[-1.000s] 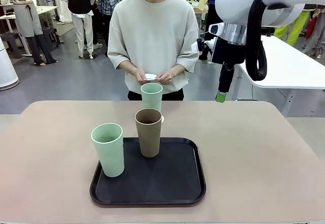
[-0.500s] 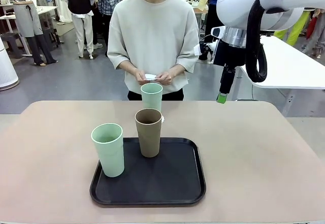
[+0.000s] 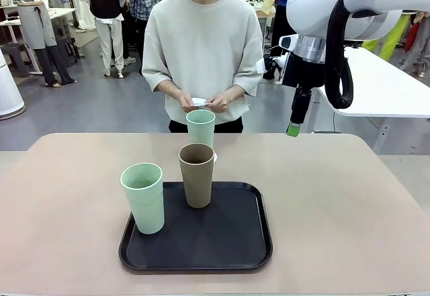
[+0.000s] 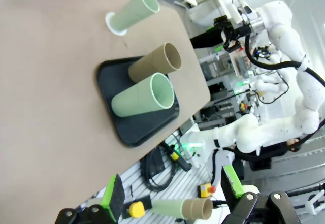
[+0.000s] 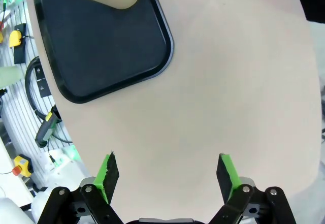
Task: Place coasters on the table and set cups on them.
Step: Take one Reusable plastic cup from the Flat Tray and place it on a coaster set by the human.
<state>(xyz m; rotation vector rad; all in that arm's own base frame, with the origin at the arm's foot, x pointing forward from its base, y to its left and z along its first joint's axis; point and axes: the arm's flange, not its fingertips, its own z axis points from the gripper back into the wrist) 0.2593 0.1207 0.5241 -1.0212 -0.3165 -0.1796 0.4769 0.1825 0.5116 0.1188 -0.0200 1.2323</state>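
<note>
R arm [image 3: 339,4] high over desk's [image 3: 336,195] far right part, wrist pointing straight down. R gripper [image 3: 293,127] hangs well above desk w/ fingers spread wide, holding nothing. L gripper [image 4: 170,176] raised clear of desk, tilted, fingers also wide apart. Person's hands [image 3: 220,101] together at waist, just beyond desk's far edge.

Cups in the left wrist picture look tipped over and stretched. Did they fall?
No. Front view: the brown cup, the near green cup and the far green cup stand upright. Left wrist view: the camera is rolled and wide-angle, so they lean sideways and flare. Right wrist view: the tray looks slanted likewise.
</note>
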